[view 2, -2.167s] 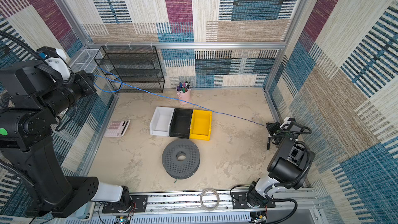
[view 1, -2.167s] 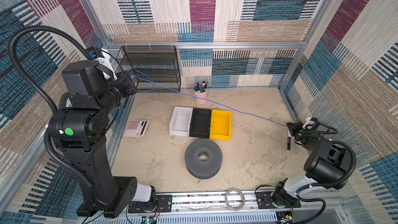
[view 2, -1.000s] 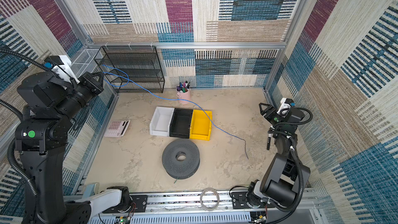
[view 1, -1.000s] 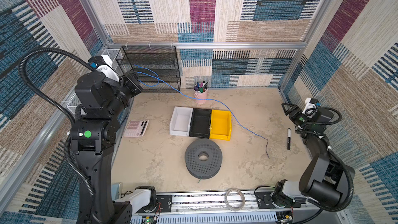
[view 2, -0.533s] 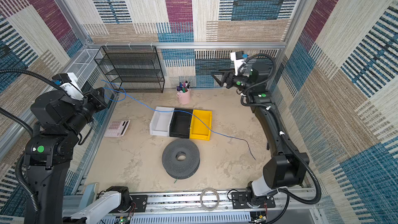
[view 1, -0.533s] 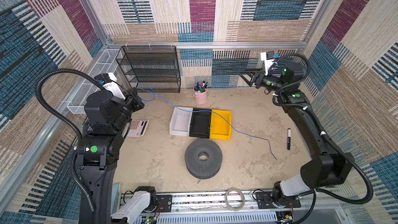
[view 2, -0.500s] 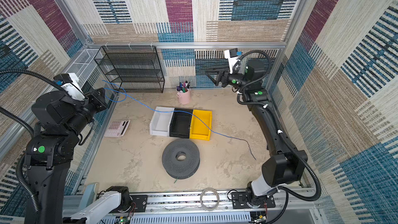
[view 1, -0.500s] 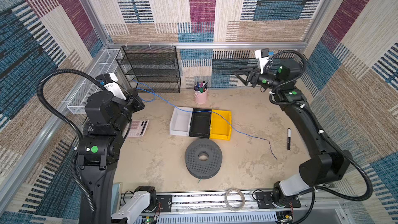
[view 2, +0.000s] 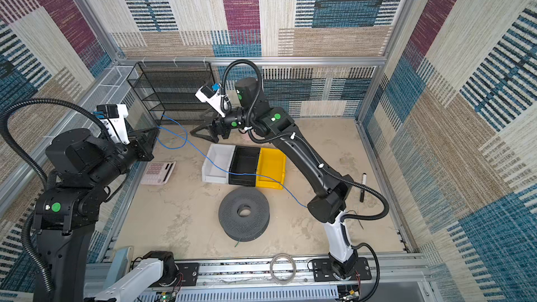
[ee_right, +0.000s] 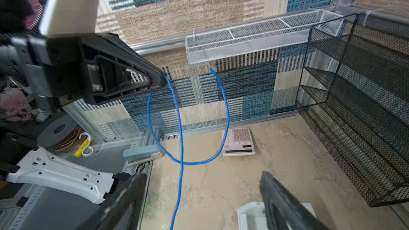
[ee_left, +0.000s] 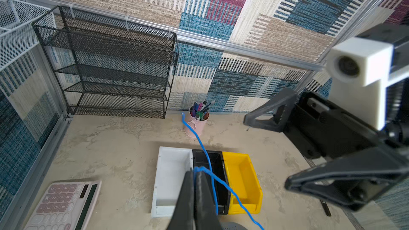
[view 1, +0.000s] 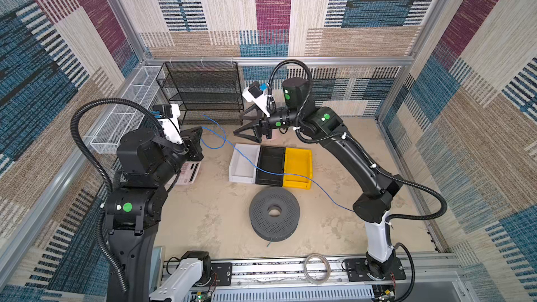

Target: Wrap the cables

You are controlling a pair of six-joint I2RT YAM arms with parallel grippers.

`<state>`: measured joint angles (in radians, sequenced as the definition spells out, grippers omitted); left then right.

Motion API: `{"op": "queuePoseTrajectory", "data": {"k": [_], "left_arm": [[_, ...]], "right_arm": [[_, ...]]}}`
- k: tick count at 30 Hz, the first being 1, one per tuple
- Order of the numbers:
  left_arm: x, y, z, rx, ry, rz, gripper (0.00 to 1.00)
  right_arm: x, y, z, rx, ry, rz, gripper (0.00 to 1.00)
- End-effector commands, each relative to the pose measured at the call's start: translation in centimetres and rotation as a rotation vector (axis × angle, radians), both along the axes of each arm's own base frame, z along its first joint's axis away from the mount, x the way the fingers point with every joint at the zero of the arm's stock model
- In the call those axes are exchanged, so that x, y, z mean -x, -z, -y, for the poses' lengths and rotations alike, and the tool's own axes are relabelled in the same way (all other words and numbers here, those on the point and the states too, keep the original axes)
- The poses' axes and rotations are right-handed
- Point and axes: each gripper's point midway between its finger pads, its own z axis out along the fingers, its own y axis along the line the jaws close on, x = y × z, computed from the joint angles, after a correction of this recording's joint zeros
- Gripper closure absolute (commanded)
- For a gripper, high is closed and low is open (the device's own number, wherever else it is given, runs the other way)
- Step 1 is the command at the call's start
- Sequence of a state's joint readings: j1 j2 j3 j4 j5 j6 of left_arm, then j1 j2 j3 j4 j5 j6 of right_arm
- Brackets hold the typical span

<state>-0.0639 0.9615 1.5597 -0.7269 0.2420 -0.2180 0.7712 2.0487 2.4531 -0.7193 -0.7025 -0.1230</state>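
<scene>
The left gripper (ee_left: 194, 173) is pinched fully closed on the blue cable (ee_right: 180, 129), gripping it close to one end at the far left of the table, raised clear of the surface. From the clamped tips a short stretch of the cable curls down into a hanging loop and rises to a free end that sticks up in front of the black mesh rack (view 1: 203, 91). The long part slopes down to the right from the grip, crosses over the white bin (view 1: 239, 169), the black bin (view 1: 273, 155) and the near edge of the yellow bin (view 1: 299, 158), then runs on along the table, passing to the right of the grey perforated disc (view 1: 274, 213), until the right arm's lower link hides it in both top views. The right gripper (view 1: 239, 125) hovers above the table just right of the loop, between the rack and the bins, pointing left toward the left gripper. Its fingers (ee_right: 124, 198) are spread wide apart, holding nothing and not touching the cable.
</scene>
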Motion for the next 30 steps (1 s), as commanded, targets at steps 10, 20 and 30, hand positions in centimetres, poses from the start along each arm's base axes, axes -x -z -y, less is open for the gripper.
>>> {"op": "queuePoseTrajectory", "data": {"k": [10,20,30], "left_arm": [[-0.2,0.7,1.2,-0.056,0.088,-0.004,1.00],[0.2,0.3,2.3,-0.059,0.154,0.008,1.00],[0.4,1.0,3.0,-0.065,0.209,-0.057,0.94]], "right_arm": [[-0.1,6.2,-2.7,0.162,-0.016,0.017,0.17],[-0.9,8.0,-2.5,0.205,0.048,-0.004,0.51],[-1.4,5.9,-1.9,0.179,0.096,0.065,1.00]]}}
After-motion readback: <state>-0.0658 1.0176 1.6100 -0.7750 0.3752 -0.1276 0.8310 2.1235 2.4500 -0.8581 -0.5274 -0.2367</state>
